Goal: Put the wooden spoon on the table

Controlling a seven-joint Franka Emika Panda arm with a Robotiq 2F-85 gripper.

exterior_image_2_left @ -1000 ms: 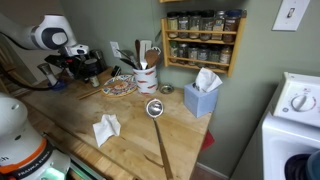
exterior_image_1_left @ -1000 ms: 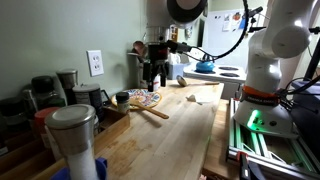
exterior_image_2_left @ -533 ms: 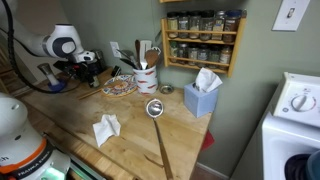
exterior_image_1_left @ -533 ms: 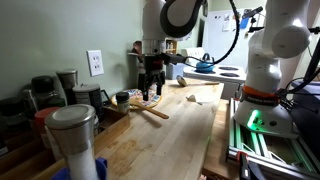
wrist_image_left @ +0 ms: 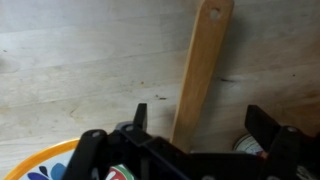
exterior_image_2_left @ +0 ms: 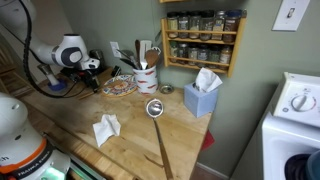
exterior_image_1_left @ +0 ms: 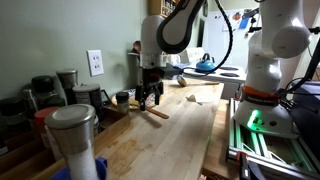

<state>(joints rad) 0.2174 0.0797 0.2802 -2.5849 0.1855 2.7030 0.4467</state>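
Observation:
The wooden spoon (wrist_image_left: 200,60) lies on the table (wrist_image_left: 70,50), its handle pointing away from me in the wrist view. Its near end disappears under my gripper beside the patterned plate (wrist_image_left: 40,163). In an exterior view the spoon (exterior_image_1_left: 157,111) lies slanted on the table (exterior_image_1_left: 180,135) next to the plate (exterior_image_1_left: 140,100). My gripper (wrist_image_left: 196,112) is open, with one finger on each side of the handle, just above it. It hangs low beside the plate in both exterior views (exterior_image_1_left: 150,96) (exterior_image_2_left: 92,68). I can make out the spoon's handle in the exterior view that shows the spice rack.
A white crock of utensils (exterior_image_2_left: 146,76), a metal ladle (exterior_image_2_left: 155,108), a blue tissue box (exterior_image_2_left: 202,98), a crumpled napkin (exterior_image_2_left: 106,128) and a spice rack (exterior_image_2_left: 203,40) are around. Canisters and jars line the wall. The stove (exterior_image_1_left: 215,72) is beyond.
My gripper has come down and moved in over the spoon, beside the plate. The spoon and plate have not moved.

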